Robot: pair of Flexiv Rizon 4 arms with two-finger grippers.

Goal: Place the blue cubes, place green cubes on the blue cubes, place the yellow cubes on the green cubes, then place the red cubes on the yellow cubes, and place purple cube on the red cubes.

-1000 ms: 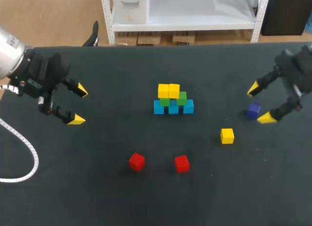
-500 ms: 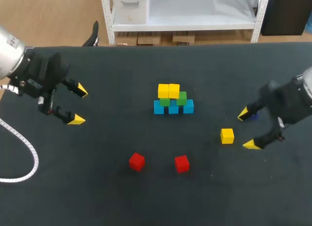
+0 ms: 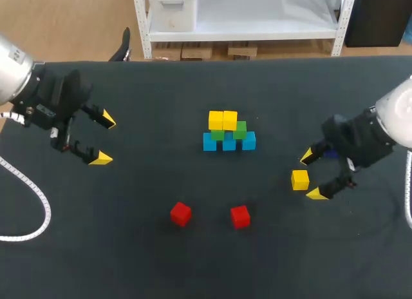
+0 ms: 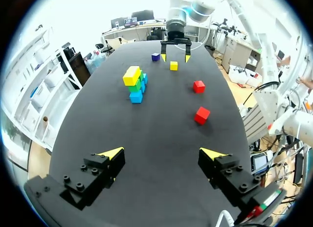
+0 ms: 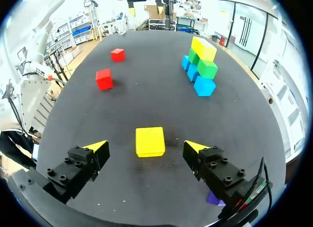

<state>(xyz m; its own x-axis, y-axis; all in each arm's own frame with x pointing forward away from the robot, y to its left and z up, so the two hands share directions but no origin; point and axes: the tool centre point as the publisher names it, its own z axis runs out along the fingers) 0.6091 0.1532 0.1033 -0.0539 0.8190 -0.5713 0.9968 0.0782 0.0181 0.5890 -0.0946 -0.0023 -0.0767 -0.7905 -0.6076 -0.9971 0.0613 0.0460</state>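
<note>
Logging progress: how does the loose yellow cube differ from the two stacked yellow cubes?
The loose yellow cube lies alone on the table; the stacked yellow cubes sit side by side on the green cubes. The loose one lies between the right gripper's open fingers; the stacked pair has no gripper near. All share colour and size.

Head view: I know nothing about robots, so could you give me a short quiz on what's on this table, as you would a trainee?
1. True or false: the right tool is shut on the loose yellow cube.
2. How many red cubes are lying loose?
3. Which colour is on top of the stack? A red, B yellow, C purple.

Key:
1. False. It is open, with the cube between its fingers, untouched.
2. Two.
3. B.
</note>
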